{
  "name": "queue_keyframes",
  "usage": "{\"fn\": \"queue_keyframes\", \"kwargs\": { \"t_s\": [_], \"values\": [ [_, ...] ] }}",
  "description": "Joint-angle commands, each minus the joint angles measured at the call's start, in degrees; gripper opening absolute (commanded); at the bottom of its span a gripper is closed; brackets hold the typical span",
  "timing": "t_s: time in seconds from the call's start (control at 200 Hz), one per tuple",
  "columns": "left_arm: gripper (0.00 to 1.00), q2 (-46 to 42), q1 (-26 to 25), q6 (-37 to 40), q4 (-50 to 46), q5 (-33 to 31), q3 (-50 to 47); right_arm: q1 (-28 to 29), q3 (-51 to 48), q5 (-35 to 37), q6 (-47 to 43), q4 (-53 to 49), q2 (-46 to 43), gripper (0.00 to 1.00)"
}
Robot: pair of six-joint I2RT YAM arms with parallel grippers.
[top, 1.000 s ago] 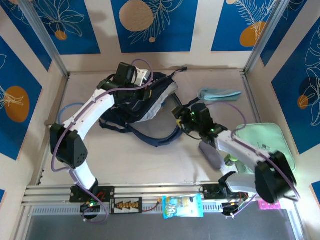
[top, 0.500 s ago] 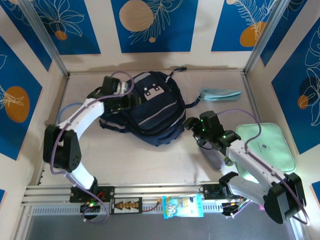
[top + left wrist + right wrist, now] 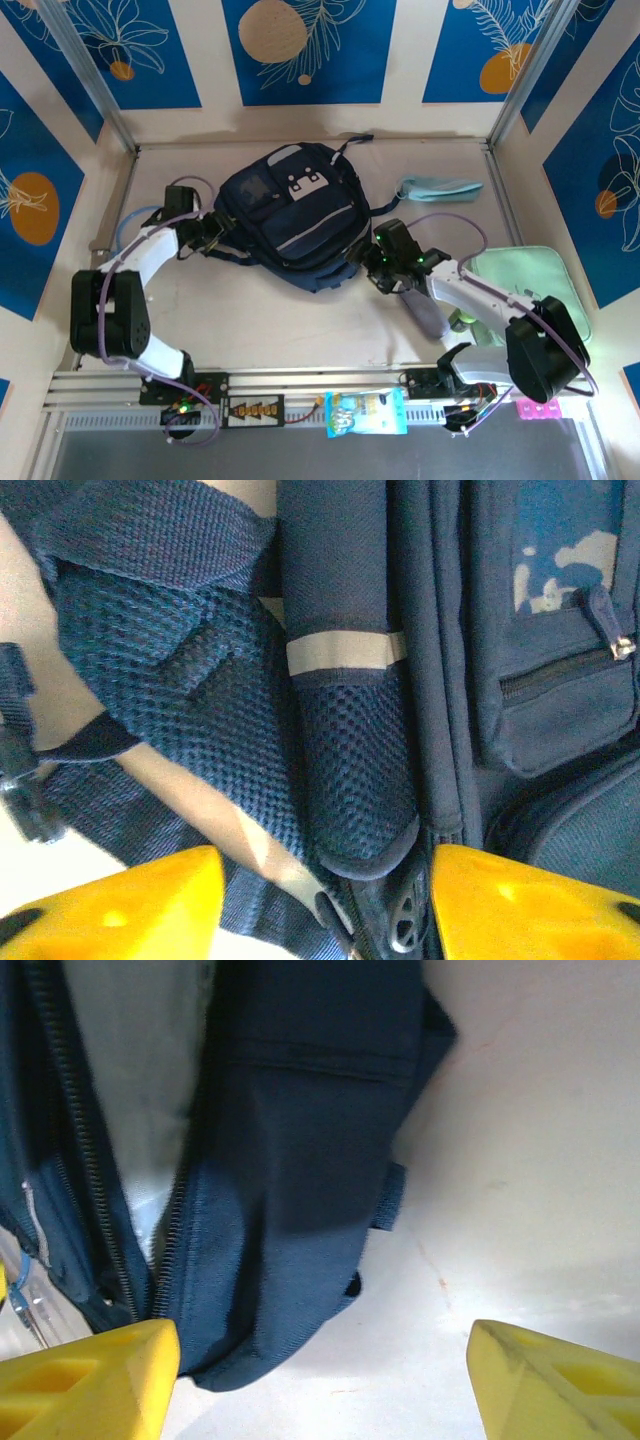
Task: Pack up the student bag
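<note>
Centre frame overhead, a rounded navy fabric student bag (image 3: 290, 215) lies on the pale table (image 3: 300, 320). Wrist views add coarse mesh strap (image 3: 350, 770) between the released left claw (image 3: 325, 880), and zipper teeth (image 3: 75, 1130) beside the released right claw (image 3: 320, 1370).

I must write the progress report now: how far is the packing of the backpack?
Done: the backpack lies flat, and its zip seems open on the right side. In hand: nothing; the left gripper and right gripper stand open at its sides. Left: the green case, the blue pouch and a grey item lie outside on the table.
</note>
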Motion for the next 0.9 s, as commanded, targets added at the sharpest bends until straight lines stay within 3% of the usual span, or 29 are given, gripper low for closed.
{"fn": "queue_keyframes", "kwargs": {
  "t_s": [0.0, 0.205, 0.415, 0.535, 0.63, 0.73, 0.895],
  "values": [
    [0.51, 4.2, 0.4, -2.1, 4.3, 4.9, 2.5, 0.6, 1.5, -1.9, -1.2, 2.4, 0.9, 0.76],
    [0.42, 9.7, 0.4, -2.1, 5.5, 5.9, 5.9, 0.5, 2.7, -4.2, -3.0, 4.2, 3.9, 0.74],
    [0.37, 13.6, 0.4, -2.8, 6.0, 7.8, 7.6, 0.3, 4.6, -5.4, -3.7, 4.2, 8.8, 0.64],
    [0.33, 15.3, 0.4, -2.1, 5.5, 8.6, 8.4, -0.7, 7.0, -5.2, -5.8, 3.7, 12.1, 0.51],
    [0.18, 15.6, 0.4, -0.8, 4.9, 9.3, 9.2, -1.7, 9.0, -4.9, -7.6, 3.0, 14.7, 0.41],
    [0.0, 14.2, 0.4, 0.4, 3.9, 9.1, 9.4, -2.8, 10.4, -4.3, -9.4, 3.4, 17.2, 0.37],
    [0.0, 7.6, 0.4, 1.7, 1.0, 8.8, 7.8, -5.2, 14.6, -4.6, -13.3, 5.3, 23.0, 0.35]
  ]
}}
